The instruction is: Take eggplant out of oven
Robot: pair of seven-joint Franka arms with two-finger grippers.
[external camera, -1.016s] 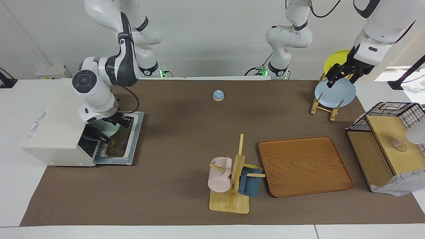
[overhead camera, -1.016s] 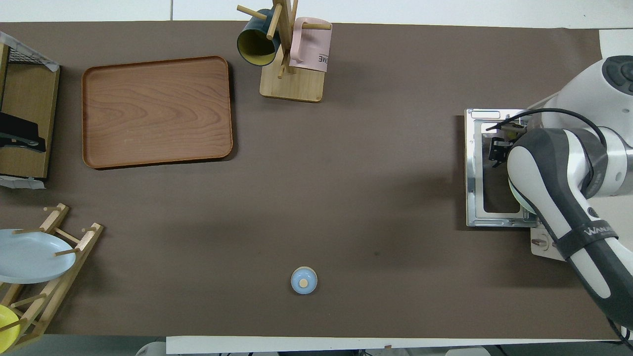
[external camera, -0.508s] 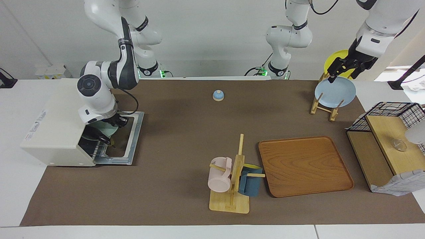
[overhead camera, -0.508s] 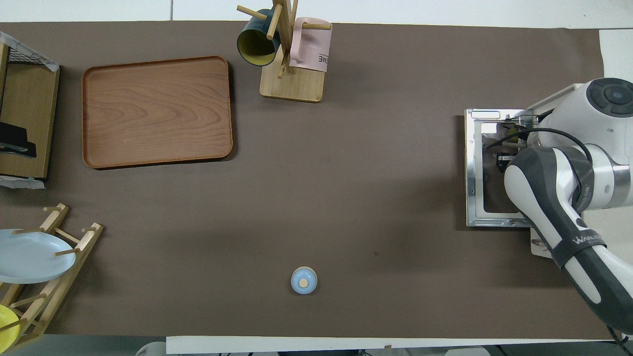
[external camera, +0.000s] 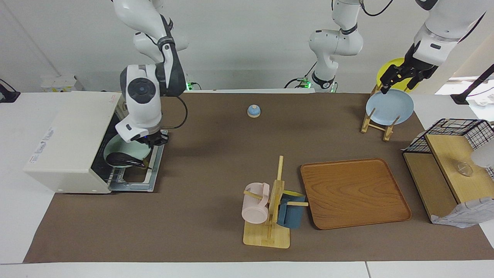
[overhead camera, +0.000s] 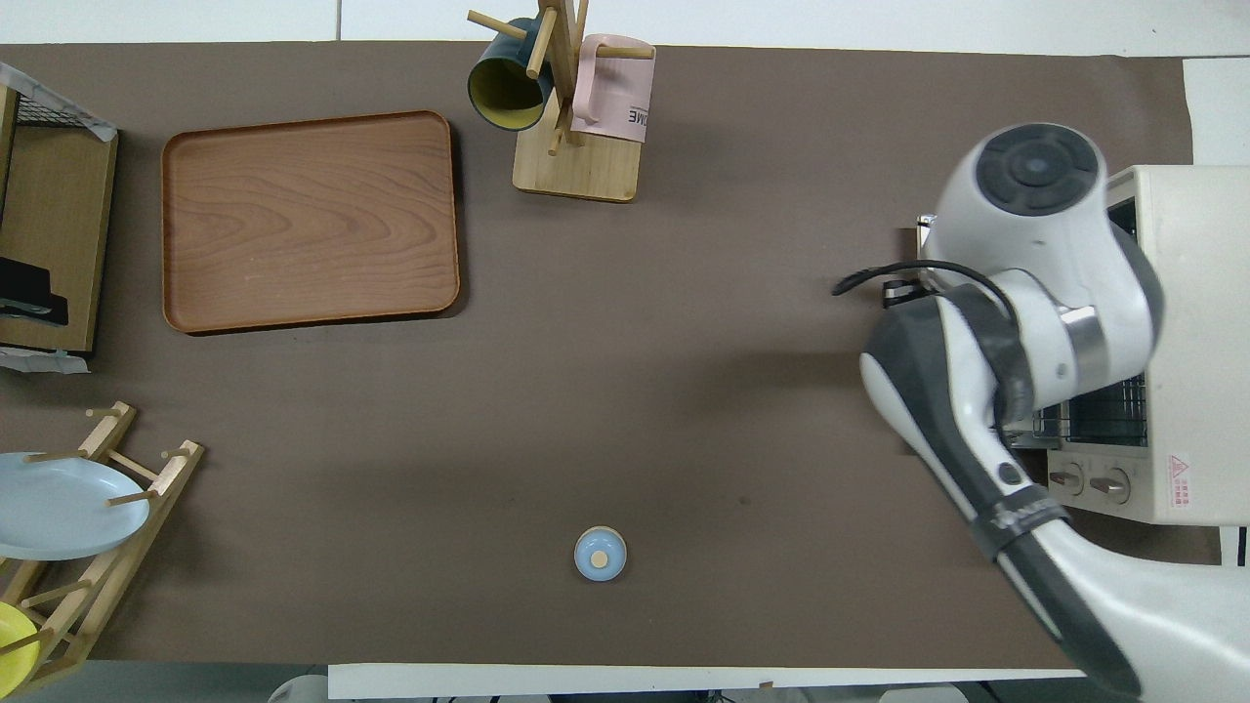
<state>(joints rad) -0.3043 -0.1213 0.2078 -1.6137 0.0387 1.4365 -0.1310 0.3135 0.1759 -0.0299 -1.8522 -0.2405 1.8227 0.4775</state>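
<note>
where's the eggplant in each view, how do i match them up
Facing view: the eggplant lies on a pale green plate at the oven's open mouth, just below the right gripper.
Overhead view: not visible; the right arm covers that spot.
Shared landmark: the oven, at the right arm's end of the table.

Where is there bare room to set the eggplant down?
Bare: the wooden tray, and the mat between oven door, bell and mug tree. Crowded: the oven mouth, with right gripper, plate and eggplant; left gripper hovers over the plate rack.
</note>
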